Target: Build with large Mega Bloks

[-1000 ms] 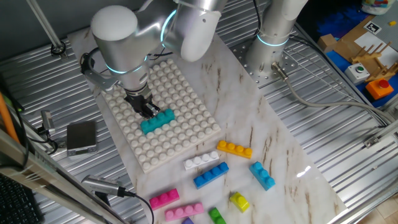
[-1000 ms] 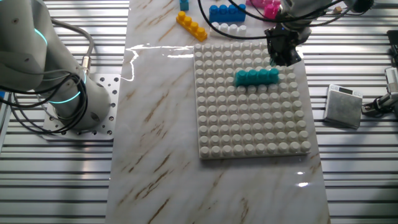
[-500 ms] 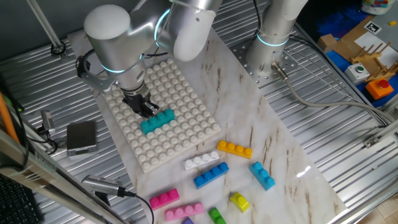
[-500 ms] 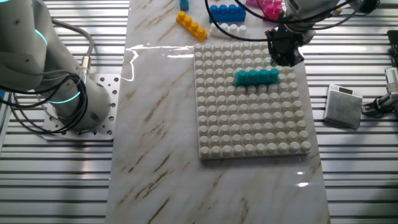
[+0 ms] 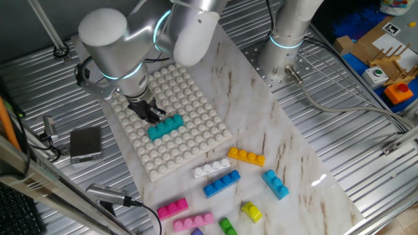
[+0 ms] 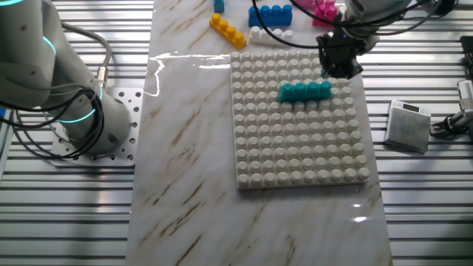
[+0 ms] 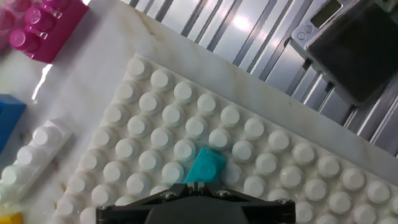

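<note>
Arm has shifted slightly; gripper [image 6: 339,68], jaw state unclear, beside teal brick [image 6: 304,91] on baseplate [image 6: 299,159]; other bricks [image 5: 221,183] unplaced.

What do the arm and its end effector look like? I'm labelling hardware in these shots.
The arm is bulky, with rounded silver-grey and white shells and glowing cyan rings at the joints. Its round base is bolted to a perforated metal plate. The end effector is small, black and boxy; black cables loop beside it. No readable markings show.
</note>
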You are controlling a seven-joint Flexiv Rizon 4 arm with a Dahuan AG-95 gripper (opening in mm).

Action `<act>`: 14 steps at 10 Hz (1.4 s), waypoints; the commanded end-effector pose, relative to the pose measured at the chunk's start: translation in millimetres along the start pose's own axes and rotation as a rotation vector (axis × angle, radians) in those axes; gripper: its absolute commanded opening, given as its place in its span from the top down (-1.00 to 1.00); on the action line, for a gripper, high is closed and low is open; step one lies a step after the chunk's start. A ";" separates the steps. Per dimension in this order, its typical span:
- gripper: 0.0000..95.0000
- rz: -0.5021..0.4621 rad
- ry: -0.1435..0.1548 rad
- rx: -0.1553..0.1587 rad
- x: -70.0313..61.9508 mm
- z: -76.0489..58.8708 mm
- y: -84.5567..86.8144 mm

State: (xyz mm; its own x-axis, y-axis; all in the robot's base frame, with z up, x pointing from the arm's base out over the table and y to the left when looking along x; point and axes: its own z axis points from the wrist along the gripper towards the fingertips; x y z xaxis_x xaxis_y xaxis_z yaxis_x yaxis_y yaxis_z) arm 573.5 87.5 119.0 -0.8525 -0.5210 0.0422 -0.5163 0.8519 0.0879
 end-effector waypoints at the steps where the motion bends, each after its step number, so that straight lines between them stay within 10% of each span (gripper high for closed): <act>1: 1.00 0.022 0.000 -0.002 -10.4 -1.1 12.3; 7: 1.00 0.136 -0.003 0.004 -51.5 21.7 97.8; 14: 1.00 0.099 0.009 -0.006 -52.2 23.5 103.5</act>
State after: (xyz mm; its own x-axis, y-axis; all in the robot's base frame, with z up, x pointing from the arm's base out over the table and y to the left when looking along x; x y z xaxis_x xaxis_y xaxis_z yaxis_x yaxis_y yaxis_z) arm 561.9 203.2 101.9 -0.9032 -0.4256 0.0566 -0.4202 0.9033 0.0868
